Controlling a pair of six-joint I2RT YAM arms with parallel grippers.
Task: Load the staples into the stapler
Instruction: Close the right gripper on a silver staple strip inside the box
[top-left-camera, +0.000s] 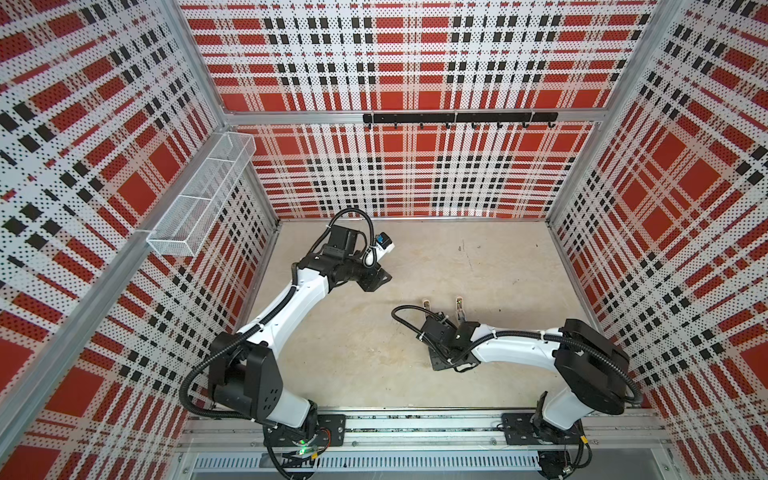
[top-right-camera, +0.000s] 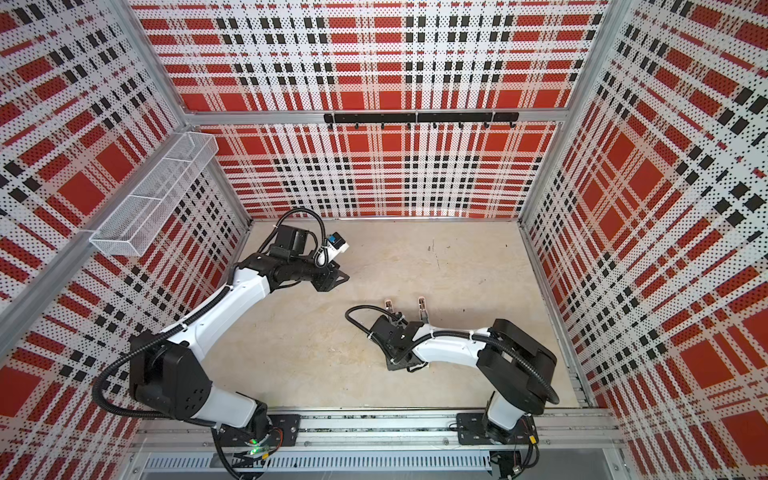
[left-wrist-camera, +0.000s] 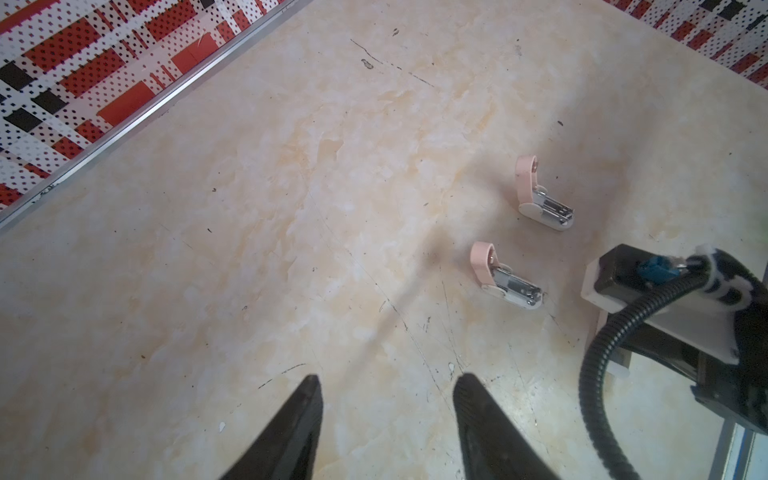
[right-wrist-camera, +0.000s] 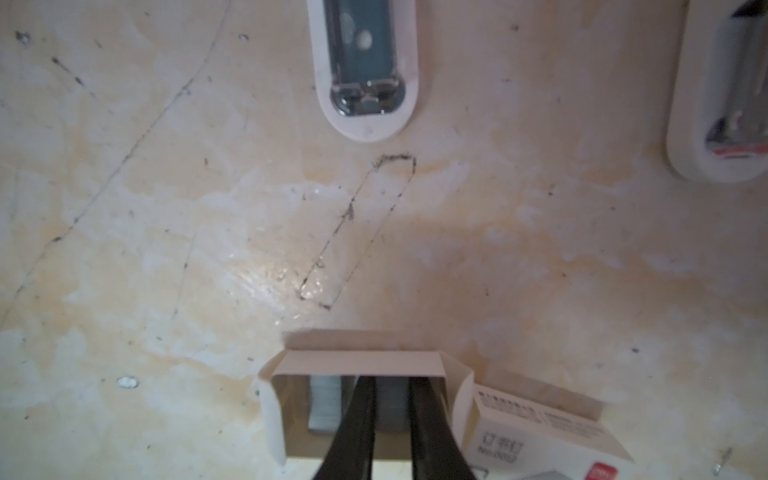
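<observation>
Two grey bands of staples (right-wrist-camera: 326, 405) show in the right wrist view. They are thin, matte, silvery strips lying lengthwise in a small white cardboard tray (right-wrist-camera: 357, 361) with its end flap folded open. The right gripper (right-wrist-camera: 391, 382) reaches down into the tray with its jaws drawn in narrow, one black finger against each side of a darker strip. That strip lies flat in the tray.

Just beside the tray lies the printed white sleeve (right-wrist-camera: 536, 432). It carries Chinese characters above what looks like "No.0012", and a small red mark at one corner is too blurred to read.

Farther out on the scuffed beige table (right-wrist-camera: 166, 249), well apart from the tray, stand two staplers (right-wrist-camera: 368, 124). Each has a pale base with a shiny metal channel lying bare, and the left wrist view shows the pink lids hinged up.

Farthest off, the left gripper (left-wrist-camera: 384, 380) hangs above bare table. Its jaws are parted about halfway and it holds nothing.
</observation>
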